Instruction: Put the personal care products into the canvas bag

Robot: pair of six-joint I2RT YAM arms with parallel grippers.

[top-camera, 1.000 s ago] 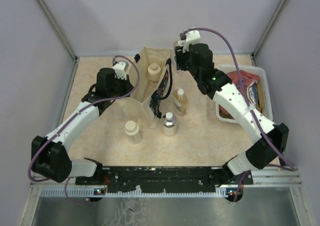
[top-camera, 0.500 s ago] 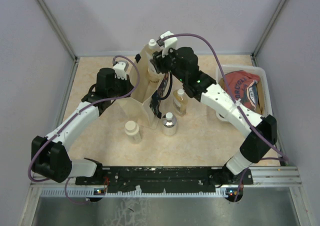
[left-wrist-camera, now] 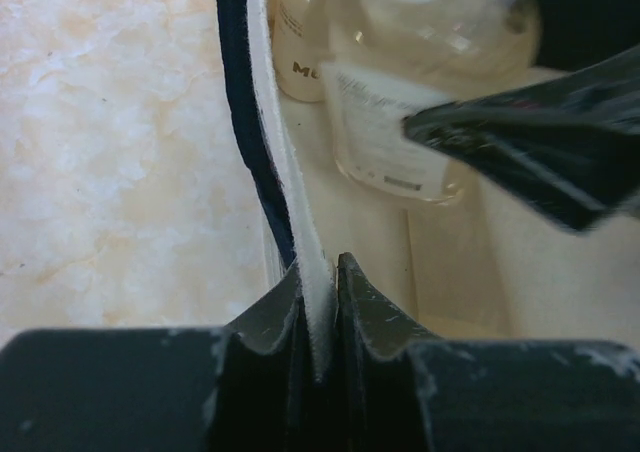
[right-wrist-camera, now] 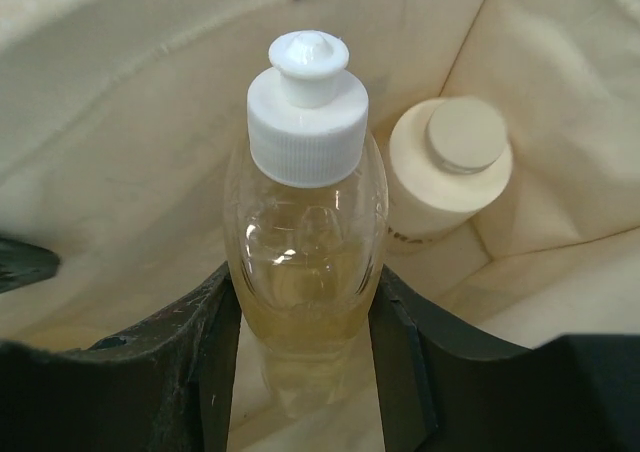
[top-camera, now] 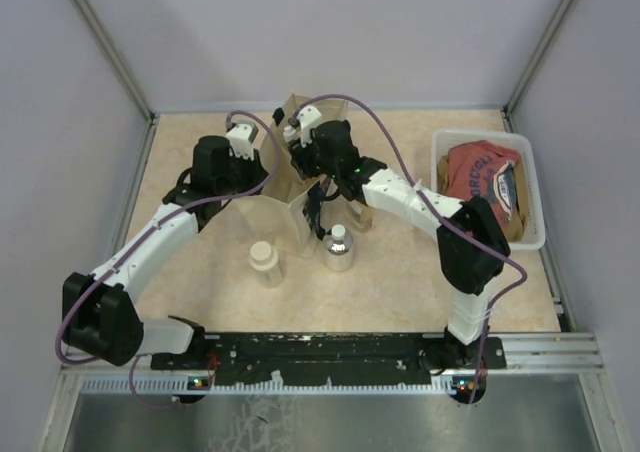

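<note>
The canvas bag stands upright at mid-table. My left gripper is shut on its left rim; the cloth sits pinched between the jaws. My right gripper is down in the bag's mouth, shut on a slim amber bottle with a white cap. A cream jar lies inside the bag beside it. On the table are a second cream jar, the round clear bottle and a second amber bottle, partly hidden by my right arm.
A white plastic tub with a red shirt stands at the right. Grey walls enclose the table on three sides. My right arm reaches across the middle, over the loose bottles.
My right gripper has carried the amber bottle left and down, from beside the bag into its open mouth. My left gripper has kept hold of the rim.
</note>
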